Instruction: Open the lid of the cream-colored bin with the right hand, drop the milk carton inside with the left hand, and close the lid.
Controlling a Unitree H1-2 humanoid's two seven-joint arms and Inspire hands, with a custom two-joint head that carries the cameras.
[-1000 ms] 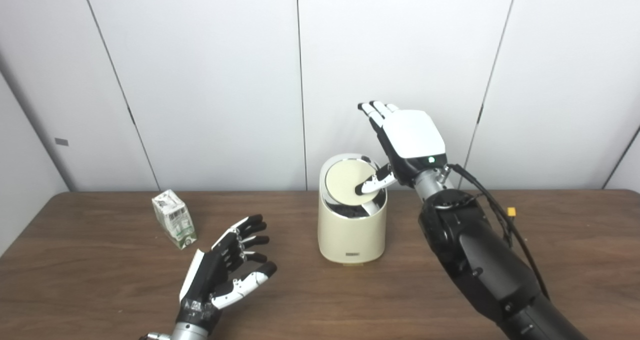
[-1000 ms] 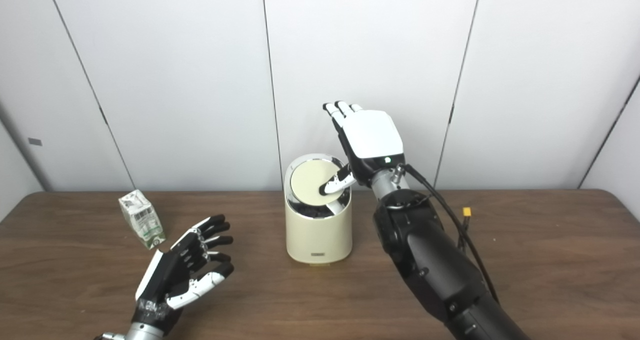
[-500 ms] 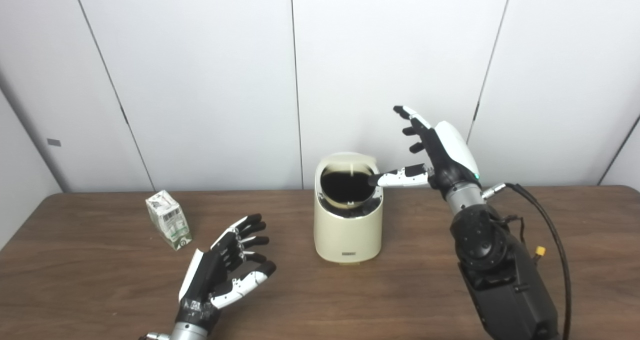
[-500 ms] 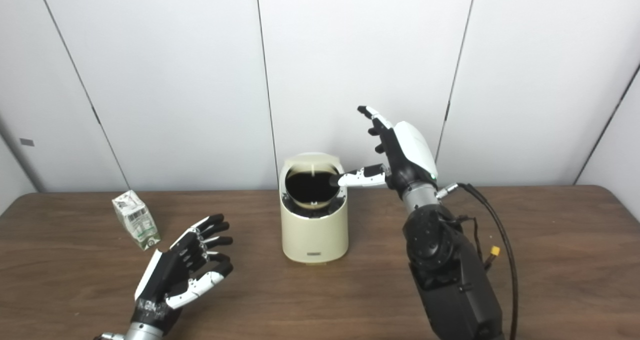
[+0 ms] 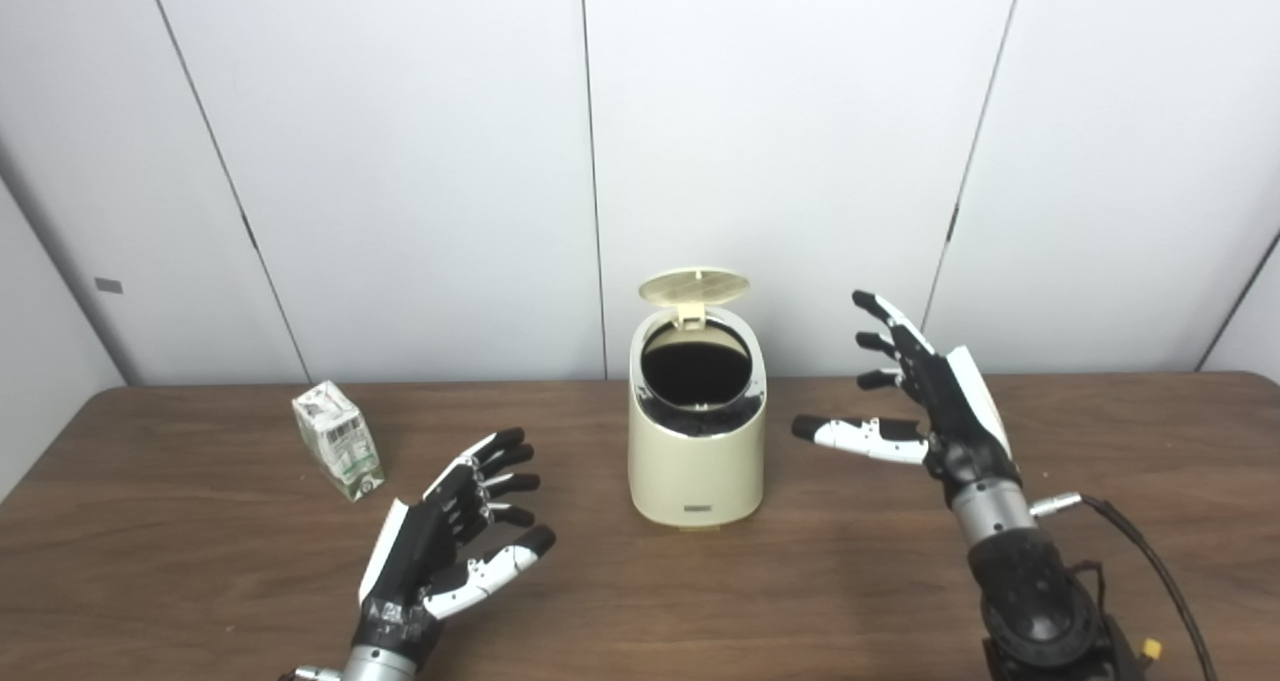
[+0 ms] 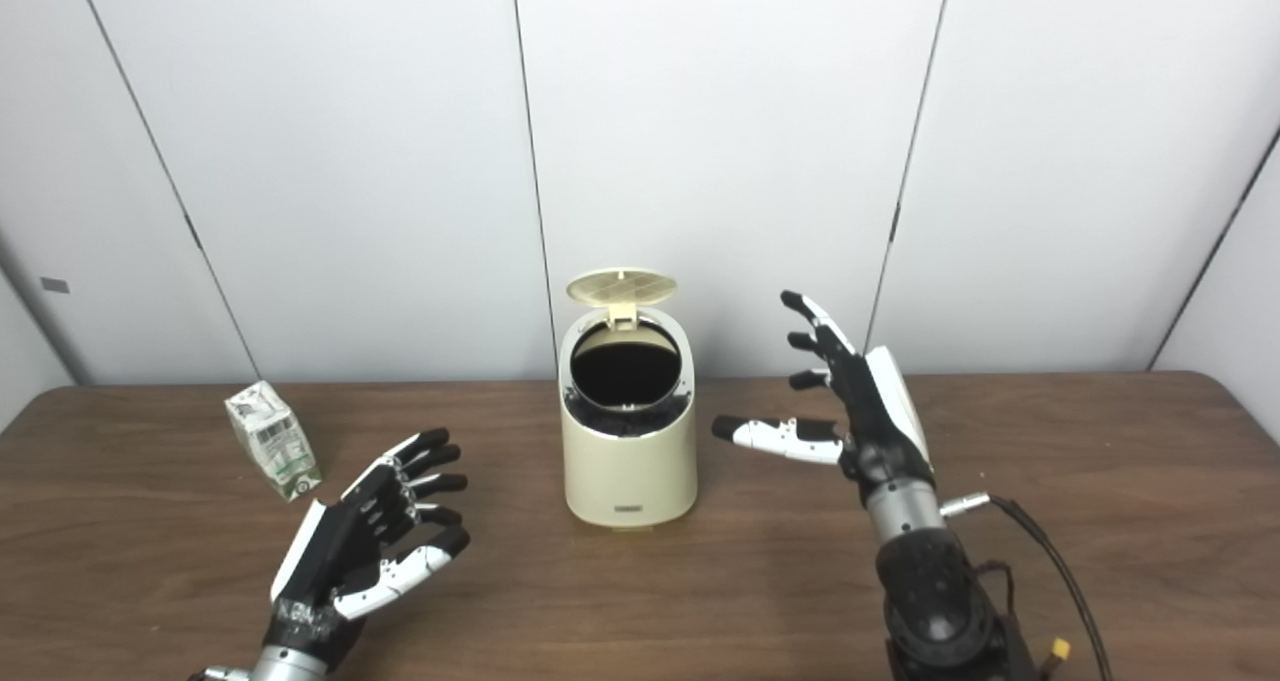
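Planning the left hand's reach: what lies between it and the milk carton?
Only bare table separates left robot hand from milk carton, in both eye views.

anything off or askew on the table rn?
Only the milk carton: it looks tilted, leaning rather than square on the table. The cream bin stands upright, its lid flipped up at the back. Both the left hand and right hand are open, touching nothing. No spills.

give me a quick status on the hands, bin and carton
Left robot hand and right robot hand open, empty. Bin lid up. Milk carton on table, path clear.
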